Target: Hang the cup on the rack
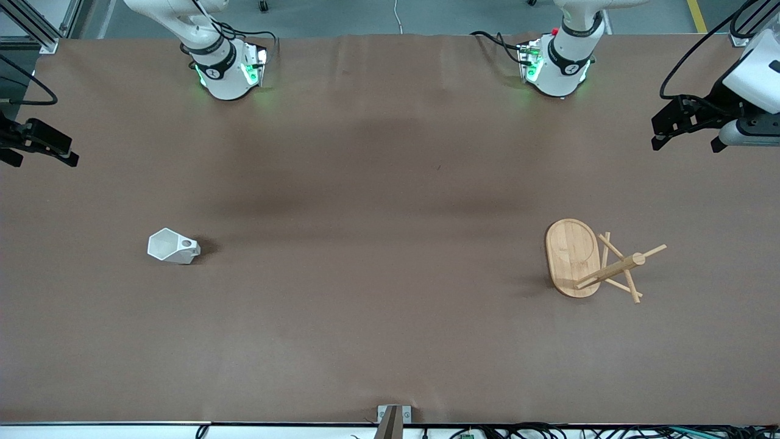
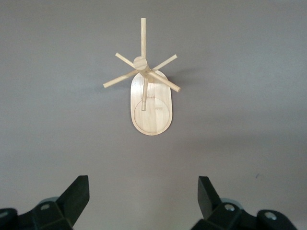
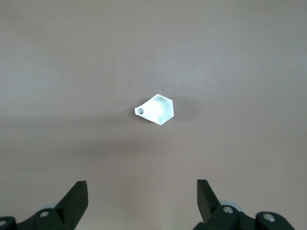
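Light bamboo mug-tree rack (image 1: 573,259), low in frame; small white faceted cup (image 1: 172,246), mid-frame, slip-prone on slanted facets; left tool (image 2: 144,191), right tool (image 3: 142,191) wide, empty, waiting at desk (image 1: 390,183) ends.

White arms with black joint bands, green-lit bases (image 1: 228,76), black cables, seemingly black fingers (image 2: 76,196)

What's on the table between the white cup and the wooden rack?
Nothing. The front view shows only bare brown table between the cup and the rack.
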Robot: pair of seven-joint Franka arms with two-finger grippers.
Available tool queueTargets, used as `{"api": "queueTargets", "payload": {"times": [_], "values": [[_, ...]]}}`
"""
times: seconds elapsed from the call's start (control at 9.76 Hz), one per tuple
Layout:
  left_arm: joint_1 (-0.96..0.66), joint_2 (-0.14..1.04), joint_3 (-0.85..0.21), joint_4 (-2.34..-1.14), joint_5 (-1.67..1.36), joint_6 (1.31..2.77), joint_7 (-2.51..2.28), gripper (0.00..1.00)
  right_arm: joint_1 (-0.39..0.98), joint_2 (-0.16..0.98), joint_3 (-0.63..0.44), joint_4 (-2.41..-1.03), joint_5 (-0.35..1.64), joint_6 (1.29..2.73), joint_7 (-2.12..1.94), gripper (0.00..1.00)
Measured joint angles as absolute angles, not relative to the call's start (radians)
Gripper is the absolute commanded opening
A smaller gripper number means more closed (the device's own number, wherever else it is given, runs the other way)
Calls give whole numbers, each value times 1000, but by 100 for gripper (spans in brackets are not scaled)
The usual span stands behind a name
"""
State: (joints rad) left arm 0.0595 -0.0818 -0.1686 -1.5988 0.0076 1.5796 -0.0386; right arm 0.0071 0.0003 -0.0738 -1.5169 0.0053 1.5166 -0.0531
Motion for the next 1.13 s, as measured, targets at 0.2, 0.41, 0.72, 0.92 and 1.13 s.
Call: {"api": "queueTargets", "payload": {"times": [0.2,0.41,0.72,0.92,1.13], "values": [[60,-82,-166,-1598,8,1579,-39,100,7,0,-74,-1517,5,1516,-53,100],[61,-82,-165,-1596,8,1579,-39,100,6,0,-75,-1517,5,1516,-53,100],[62,-82,-165,-1592,8,1579,-39,100,3,0,-75,-1517,5,1523,-53,100],[62,-79,-165,-1592,8,1577,-39,100,3,1,-75,-1517,5,1523,-53,100],[62,-74,-165,-1592,8,1576,-39,100,2,13,-75,-1520,5,1525,-53,100]]}}
